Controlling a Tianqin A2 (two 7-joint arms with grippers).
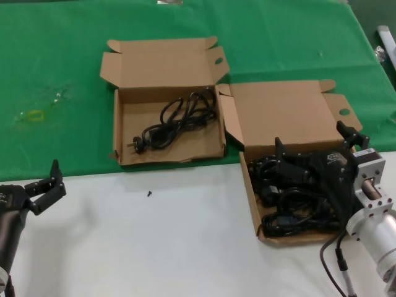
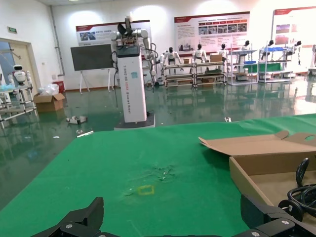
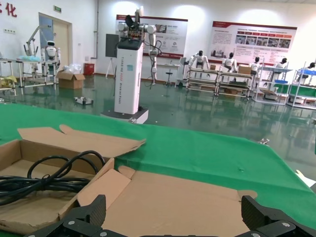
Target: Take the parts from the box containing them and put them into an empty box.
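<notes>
The box containing the parts [image 1: 279, 109] lies at the right, one lid ear bent inward. Several black coiled power cords [image 1: 291, 204] fill it. My right gripper [image 1: 312, 139] hovers over its back part, jaws wide open and empty; the right wrist view shows its fingertips [image 3: 94, 210] above the lid [image 3: 187, 197]. The other box [image 1: 167, 154] lies to the left with both lid ears flat and holds one cord [image 1: 176, 120], which also shows in the right wrist view [image 3: 44, 180] and the left wrist view [image 2: 301, 192]. My left gripper [image 1: 46, 182] is open and empty over the white table at the front left.
A green cloth [image 1: 62, 37] covers the far half of the table, with a yellow mark [image 1: 36, 115] on it at the left. The near half is white [image 1: 154, 247]. A small black screw [image 1: 149, 193] lies on it in front of the left box.
</notes>
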